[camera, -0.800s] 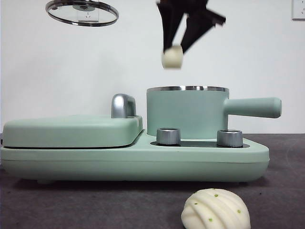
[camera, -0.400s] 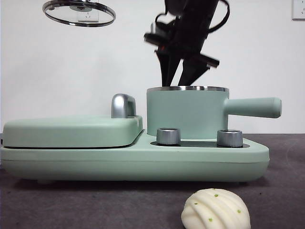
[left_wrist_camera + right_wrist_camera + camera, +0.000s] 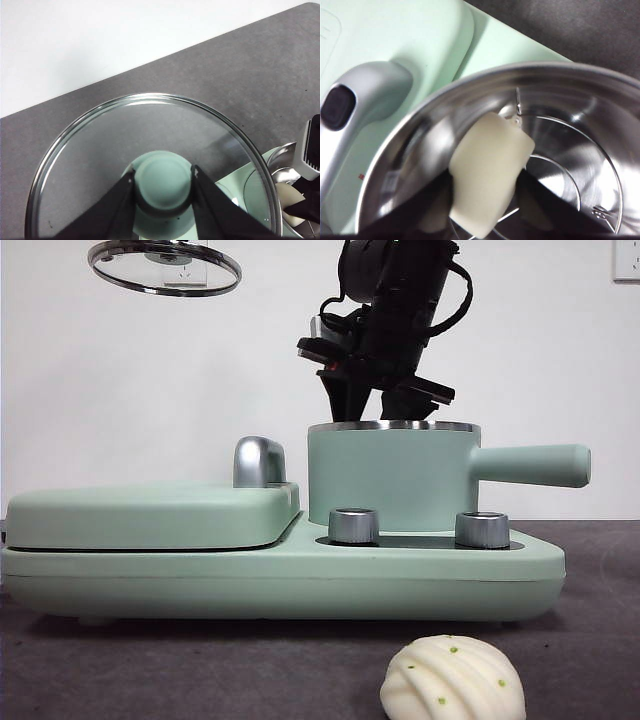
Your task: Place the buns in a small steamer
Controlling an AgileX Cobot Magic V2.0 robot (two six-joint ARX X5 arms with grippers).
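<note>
One smooth bun (image 3: 487, 172), sitting in the opening right pincer (image 3: 485, 195) inside the steamer (image 3: 392, 480), may stick to the jaws when released, while the left pincer (image 3: 162, 187) grips the lid (image 3: 90, 165) by its knob.

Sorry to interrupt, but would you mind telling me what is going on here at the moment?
The right hand is down inside the open steamer, opening around the smooth bun to let it go. The left hand holds the glass lid by its knob, high off to the side. The pleated bun lies on the table in front of the appliance, waiting its turn.
</note>
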